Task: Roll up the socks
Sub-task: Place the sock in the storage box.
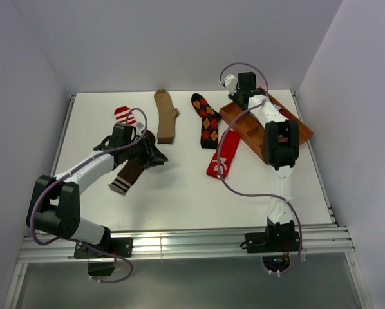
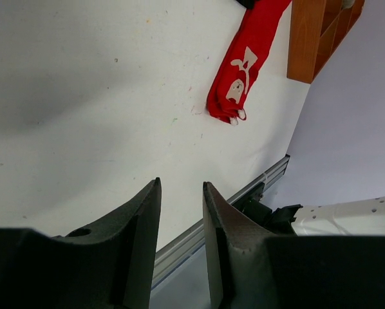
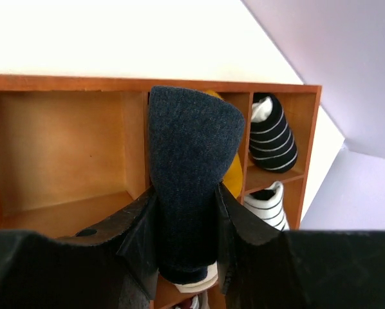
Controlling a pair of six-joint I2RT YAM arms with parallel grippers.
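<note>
My right gripper (image 3: 187, 193) is shut on a rolled navy sock (image 3: 189, 148) and holds it over the middle compartments of the wooden tray (image 3: 64, 84). In the top view this gripper (image 1: 241, 100) is at the tray's far end. My left gripper (image 2: 181, 193) is open and empty above bare table. In the top view it (image 1: 156, 156) hovers beside the dark brown sock with the striped cuff (image 1: 127, 176). A red sock with a picture (image 2: 241, 71) lies flat ahead of it, also in the top view (image 1: 223, 154). The tan sock (image 1: 165, 116), the red-white striped sock (image 1: 123, 114) and the black argyle sock (image 1: 206, 120) lie flat at the back.
The tray (image 1: 244, 129) stands at the back right. It holds a black striped roll (image 3: 273, 135), a white striped roll (image 3: 267, 205) and a yellow roll (image 3: 234, 172). One large compartment (image 3: 57, 148) shows bare wood. The table's metal rail (image 2: 244, 193) runs along the near edge.
</note>
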